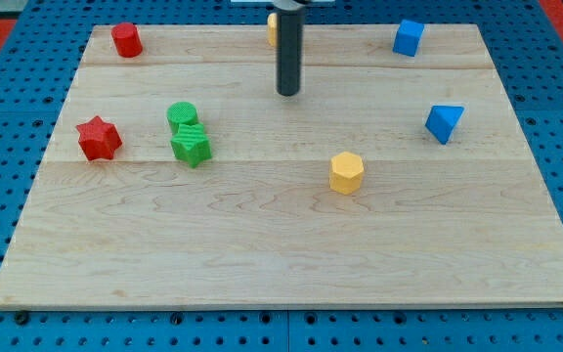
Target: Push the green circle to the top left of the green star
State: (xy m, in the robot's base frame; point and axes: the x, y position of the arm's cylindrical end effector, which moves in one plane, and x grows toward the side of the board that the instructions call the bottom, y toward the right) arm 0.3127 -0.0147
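Observation:
The green circle (182,115) lies at the view's left of centre, touching the upper left of the green star (192,145) just below it. My tip (288,93) stands on the board near the top centre, well to the right of both green blocks and a little higher than them. It touches no block.
A red star (98,138) lies left of the green blocks. A red cylinder (126,40) is at the top left. A yellow block (273,27) shows partly behind the rod. A blue cube (409,37) is at top right, a blue triangle (444,123) at right, a yellow hexagon (346,172) at centre right.

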